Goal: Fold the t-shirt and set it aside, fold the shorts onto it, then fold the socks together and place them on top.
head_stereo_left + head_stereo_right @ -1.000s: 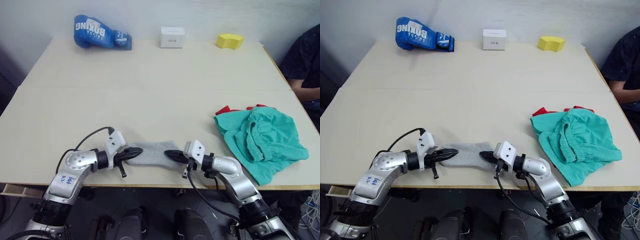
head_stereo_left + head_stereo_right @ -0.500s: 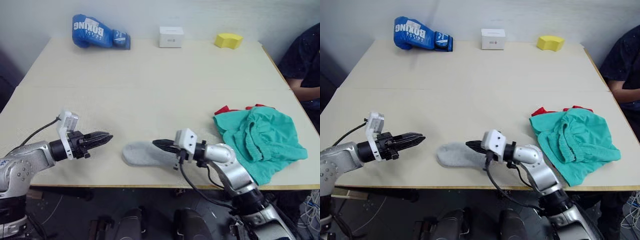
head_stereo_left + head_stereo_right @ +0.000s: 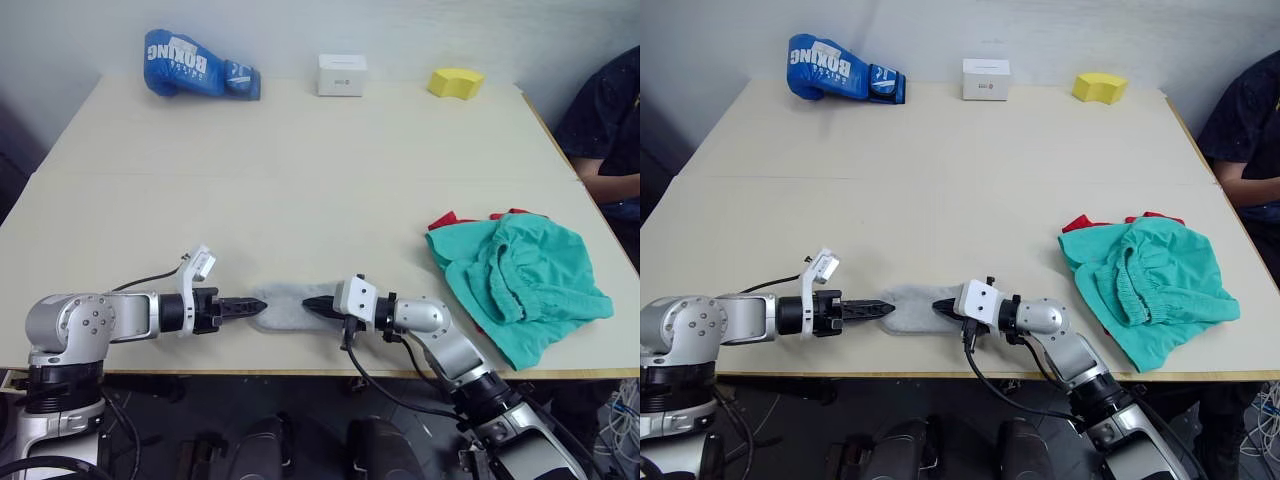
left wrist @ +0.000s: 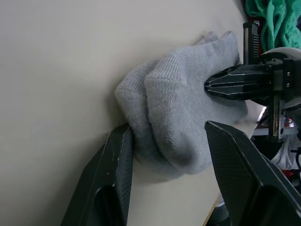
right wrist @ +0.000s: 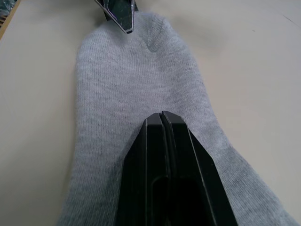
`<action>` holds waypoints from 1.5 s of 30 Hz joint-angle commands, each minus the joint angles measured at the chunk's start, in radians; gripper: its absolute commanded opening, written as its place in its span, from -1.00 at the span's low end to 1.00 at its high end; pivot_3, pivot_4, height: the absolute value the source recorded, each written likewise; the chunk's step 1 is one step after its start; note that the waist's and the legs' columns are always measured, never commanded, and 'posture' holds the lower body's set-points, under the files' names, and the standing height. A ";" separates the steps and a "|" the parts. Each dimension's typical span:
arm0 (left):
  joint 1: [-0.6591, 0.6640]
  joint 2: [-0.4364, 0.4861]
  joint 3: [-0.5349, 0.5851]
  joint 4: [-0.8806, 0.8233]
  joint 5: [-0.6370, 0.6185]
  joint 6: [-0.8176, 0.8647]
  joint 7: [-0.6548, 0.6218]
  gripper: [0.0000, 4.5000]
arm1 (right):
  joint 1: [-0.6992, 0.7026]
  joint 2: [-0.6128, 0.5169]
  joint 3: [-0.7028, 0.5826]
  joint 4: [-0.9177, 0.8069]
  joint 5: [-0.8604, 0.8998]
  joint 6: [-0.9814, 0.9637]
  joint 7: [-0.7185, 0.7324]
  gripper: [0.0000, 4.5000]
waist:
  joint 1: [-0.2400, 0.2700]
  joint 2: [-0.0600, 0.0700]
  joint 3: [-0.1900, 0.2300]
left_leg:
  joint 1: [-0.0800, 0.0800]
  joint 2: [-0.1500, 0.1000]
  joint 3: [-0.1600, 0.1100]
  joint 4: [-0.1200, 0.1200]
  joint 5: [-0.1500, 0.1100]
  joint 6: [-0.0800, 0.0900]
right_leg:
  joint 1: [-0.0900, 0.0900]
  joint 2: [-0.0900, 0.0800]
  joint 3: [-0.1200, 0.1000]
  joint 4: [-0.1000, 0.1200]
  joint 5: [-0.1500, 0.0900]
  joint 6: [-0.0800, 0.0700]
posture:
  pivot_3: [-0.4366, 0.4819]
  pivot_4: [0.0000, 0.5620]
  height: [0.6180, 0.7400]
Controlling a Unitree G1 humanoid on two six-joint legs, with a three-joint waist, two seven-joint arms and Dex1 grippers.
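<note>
1. Pale beige tabletop (image 3: 300, 190) carries everything we see, and our camera view has barely shifted from half a second ago.
2. Our left gripper (image 3: 256, 307) has swung back in towards the middle; half a second ago it hovered well apart from the cloth, and now its tips touch the near end of the light grey ankle socks (image 3: 288, 306).
3. In the left wrist view its two black fingers (image 4: 113, 174) stand apart, with the rounded end of the socks between them and one finger against the cloth.
4. Our right gripper (image 3: 311, 303) rests on the other end of the socks, pointing at the left one; in its wrist view the fingers (image 5: 162, 155) are pressed together with grey cloth under them, but we cannot tell whether any cloth is pinched between them.
5. Those socks now lie as a straight flat strip between the two grippers, no more stretched than half a second ago.
6. Teal-green soft fabric shorts (image 3: 515, 280) lie crumpled well beyond the right gripper's wrist side, unmoved, covering the bright red t-shirt (image 3: 452, 217), of which only small corners peek out.
7. At the far edge a blue boxing glove (image 3: 197, 65), a small white box (image 3: 341, 74) and a yellow block (image 3: 457, 81) sit as before.
8. A person's dark sleeve (image 3: 608, 120) shows beyond the shorts.
</note>
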 commanded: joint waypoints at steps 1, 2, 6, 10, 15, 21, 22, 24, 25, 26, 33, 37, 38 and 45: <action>-0.022 -0.026 0.034 -0.029 0.006 0.012 0.037 -0.15 | 0.035 0.005 0.017 0.004 -0.022 0.033 -0.006 -1.00 | 0.000 -0.001 -0.001 | 0.000 0.000 0.000 0.000 0.000 0.000 | 0.000 0.000 0.000 0.000 0.000 0.000 | -0.05 -0.47 1.00; -0.027 -0.027 0.041 -0.033 0.002 0.019 0.038 -0.27 | 0.041 0.004 0.016 -0.001 -0.021 0.038 -0.008 -1.00 | 0.000 -0.001 -0.001 | 0.000 0.000 0.000 0.000 0.000 0.000 | 0.000 0.000 0.000 0.000 0.000 0.000 | -0.05 -0.47 1.00; -0.057 -0.015 0.056 -0.045 -0.005 0.021 0.038 -0.85 | 0.059 -0.009 0.021 -0.018 -0.027 0.043 -0.003 -1.00 | 0.000 -0.001 -0.001 | 0.000 0.000 0.000 0.000 0.000 -0.001 | 0.000 0.000 0.000 0.000 0.000 0.000 | -0.05 -0.47 1.00; -0.135 0.011 0.028 -0.077 -0.028 0.039 0.008 -0.99 | 0.066 -0.013 0.018 -0.029 -0.027 0.058 -0.003 -1.00 | 0.000 -0.001 -0.001 | 0.000 0.000 0.000 0.000 -0.003 -0.005 | 0.000 0.000 0.000 0.000 0.000 0.000 | -0.05 -0.47 1.00; -0.241 0.030 -0.076 -0.098 -0.043 0.061 -0.057 -0.99 | 0.070 -0.016 0.018 -0.031 -0.038 0.071 -0.009 -1.00 | 0.000 -0.001 -0.001 | 0.000 0.000 0.000 0.000 -0.003 -0.005 | 0.000 0.000 0.000 0.000 0.000 0.000 | -0.05 -0.47 1.00; -0.354 -0.026 -0.272 -0.093 -0.011 -0.014 -0.150 -0.99 | 0.081 -0.037 0.015 -0.045 -0.052 0.092 -0.011 -1.00 | 0.004 -0.002 -0.001 | 0.000 0.000 0.000 0.000 -0.001 -0.004 | 0.000 0.001 0.000 -0.001 0.000 0.000 | -0.05 -0.47 1.00; -0.358 -0.036 -0.308 -0.080 0.014 -0.046 -0.158 -0.99 | 0.084 -0.041 0.013 -0.051 -0.053 0.097 -0.013 -1.00 | 0.003 -0.002 -0.001 | 0.000 -0.001 0.000 0.000 -0.002 -0.004 | 0.000 0.001 0.000 -0.001 0.000 0.000 | -0.05 -0.47 1.00; -0.355 -0.046 -0.371 -0.060 0.059 -0.110 -0.180 -0.99 | 0.090 -0.049 0.011 -0.065 -0.053 0.106 -0.017 -1.00 | 0.003 -0.002 -0.001 | 0.000 -0.001 0.001 0.000 -0.001 -0.003 | 0.000 0.001 0.001 -0.001 0.000 0.000 | -0.05 -0.47 1.00; -0.353 -0.059 -0.397 -0.045 0.079 -0.139 -0.188 -0.99 | 0.095 -0.053 0.008 -0.076 -0.053 0.112 -0.020 -1.00 | 0.003 -0.002 -0.001 | 0.000 -0.001 0.001 0.000 0.000 -0.002 | 0.000 0.001 0.001 -0.001 0.000 0.000 | -0.05 -0.47 1.00; -0.350 -0.073 -0.418 -0.030 0.095 -0.167 -0.197 -0.99 | 0.100 -0.057 0.006 -0.087 -0.052 0.119 -0.022 -1.00 | 0.003 -0.002 -0.001 | 0.000 -0.001 0.001 0.000 0.000 -0.001 | 0.000 0.001 0.001 -0.001 0.000 0.000 | -0.05 -0.47 1.00; -0.256 -0.131 -0.540 0.012 0.257 -0.505 -0.310 -0.46 | 0.145 -0.071 -0.020 -0.203 -0.035 0.197 -0.051 -1.00 | 0.006 -0.002 -0.001 | 0.000 0.000 0.001 0.000 0.000 -0.001 | 0.000 0.000 0.001 -0.002 0.000 0.000 | -0.05 -0.47 1.00; -0.213 -0.137 -0.558 0.015 0.312 -0.633 -0.378 0.11 | 0.207 -0.118 -0.076 -0.319 -0.007 0.260 -0.058 -1.00 | 0.013 -0.002 -0.001 | -0.001 0.000 0.001 0.001 0.000 0.000 | 0.000 0.000 0.000 -0.002 0.000 0.000 | -0.05 -0.47 1.00; -0.208 -0.135 -0.565 0.020 0.329 -0.657 -0.387 0.25 | 0.225 -0.131 -0.094 -0.349 0.006 0.277 -0.059 -1.00 | 0.020 -0.002 -0.001 | -0.001 0.000 0.001 0.001 0.000 0.000 | 0.000 0.000 0.000 -0.002 0.000 0.000 | -0.05 -0.47 1.00; -0.162 -0.127 -0.534 0.015 0.392 -0.870 -0.483 0.99 | 0.366 -0.291 -0.280 -0.508 0.140 0.353 0.008 -1.00 | 0.032 -0.002 -0.001 | -0.002 -0.001 0.001 0.003 -0.002 0.003 | 0.001 -0.002 0.000 -0.005 0.000 0.000 | -0.05 -0.47 1.00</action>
